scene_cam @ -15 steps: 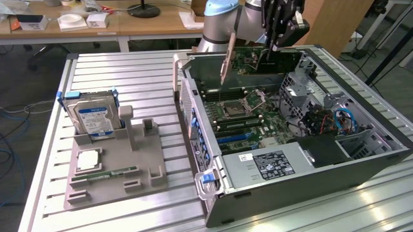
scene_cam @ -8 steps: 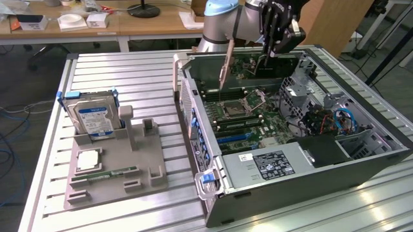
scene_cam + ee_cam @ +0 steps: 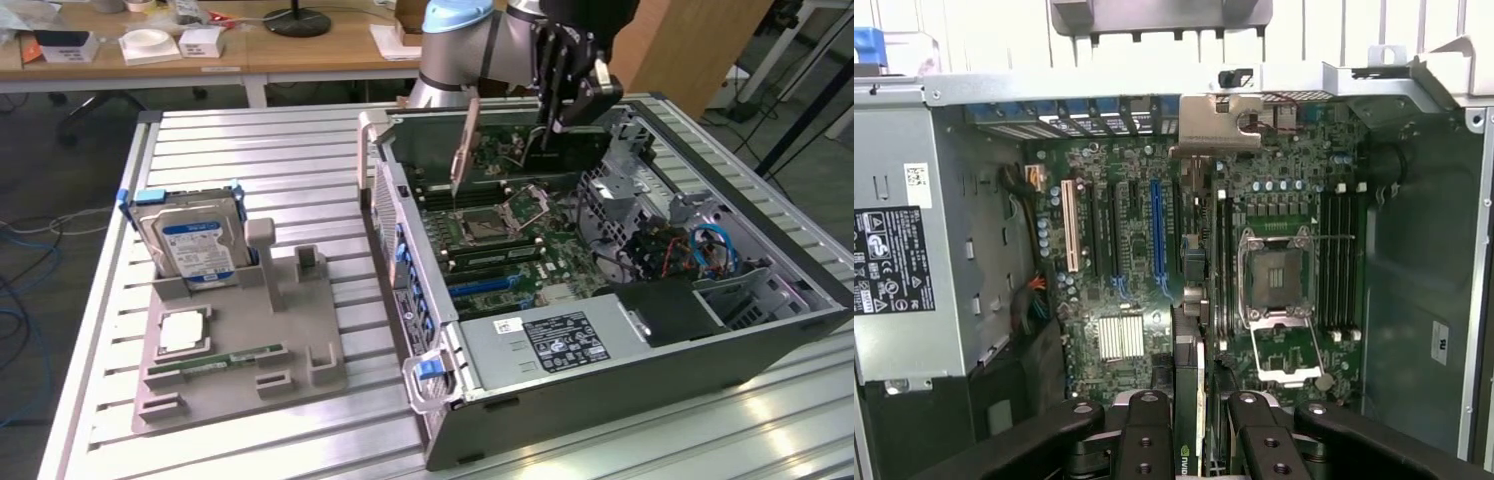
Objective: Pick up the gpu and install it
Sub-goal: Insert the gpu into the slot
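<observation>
My arm is silver-grey tubing with a pale blue joint cap at the top centre of the exterior view. My gripper is matte black, with rounded linkage bars, each dotted with small round screw holes.

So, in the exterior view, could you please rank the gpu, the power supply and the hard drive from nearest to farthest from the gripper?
1. The gpu: clamped in the gripper, edge-on above the motherboard.
2. The power supply: at the near end of the open case.
3. The hard drive: upright in the grey holder, far toward the exterior view's left.
</observation>
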Robot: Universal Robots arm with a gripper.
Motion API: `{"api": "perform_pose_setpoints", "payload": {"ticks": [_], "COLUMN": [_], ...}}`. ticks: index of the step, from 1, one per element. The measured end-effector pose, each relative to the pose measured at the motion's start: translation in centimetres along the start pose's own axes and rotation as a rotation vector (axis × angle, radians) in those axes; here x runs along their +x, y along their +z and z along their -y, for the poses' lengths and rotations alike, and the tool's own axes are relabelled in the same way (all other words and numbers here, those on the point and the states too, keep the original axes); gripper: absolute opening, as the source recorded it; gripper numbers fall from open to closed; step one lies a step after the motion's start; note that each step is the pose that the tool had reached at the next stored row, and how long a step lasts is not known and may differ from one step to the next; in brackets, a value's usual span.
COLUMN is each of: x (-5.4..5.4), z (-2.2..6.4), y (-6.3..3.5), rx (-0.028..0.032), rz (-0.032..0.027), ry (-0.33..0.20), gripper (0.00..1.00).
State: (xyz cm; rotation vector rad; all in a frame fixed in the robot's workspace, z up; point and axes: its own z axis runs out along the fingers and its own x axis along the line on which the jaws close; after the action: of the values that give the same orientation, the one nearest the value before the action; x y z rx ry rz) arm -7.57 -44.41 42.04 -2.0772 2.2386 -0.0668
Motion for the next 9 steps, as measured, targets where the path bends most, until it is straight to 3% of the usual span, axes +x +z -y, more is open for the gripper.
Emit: {"api": "perform_pose_setpoints", "payload": {"ticks": [9], "x": [0.1], "z": [-0.40], "y": [1.61], "rx": [0.0000], "rz": [0.0001], "ry": [0.000], "gripper": [0.26]}}
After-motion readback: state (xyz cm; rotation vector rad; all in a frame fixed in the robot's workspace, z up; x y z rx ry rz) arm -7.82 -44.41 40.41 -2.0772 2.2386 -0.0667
